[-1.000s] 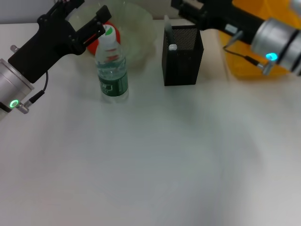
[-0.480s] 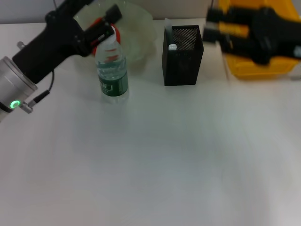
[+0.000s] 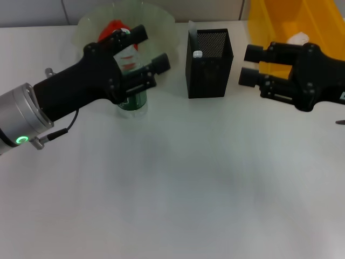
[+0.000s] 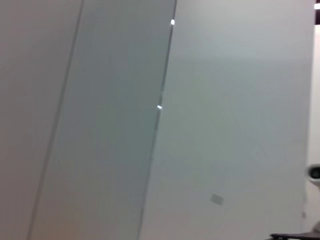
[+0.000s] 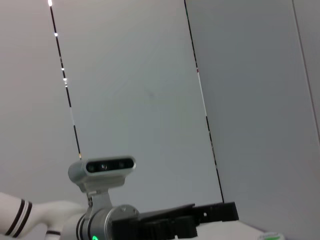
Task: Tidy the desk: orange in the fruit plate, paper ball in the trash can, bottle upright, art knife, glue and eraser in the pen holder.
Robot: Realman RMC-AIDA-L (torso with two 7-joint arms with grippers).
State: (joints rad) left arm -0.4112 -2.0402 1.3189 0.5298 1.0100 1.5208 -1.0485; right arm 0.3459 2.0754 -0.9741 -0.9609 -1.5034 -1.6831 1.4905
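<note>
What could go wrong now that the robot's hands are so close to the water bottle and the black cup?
The left hand sits open above the small clear plastic water bottle; a bump might topple it toward the pale green wavy fruit plate. The open right hand hovers beside the black mesh pen holder and could nudge it.

Upright clear bottle (image 3: 131, 81) with dark green label on white desk (image 3: 178, 183), just before pale green fruit plate (image 3: 161, 21) holding red-orange orange (image 3: 110, 29); black mesh pen holder (image 3: 209, 65) alongside; white paper ball (image 3: 298, 38) inside yellow trash can (image 3: 280, 21).
</note>
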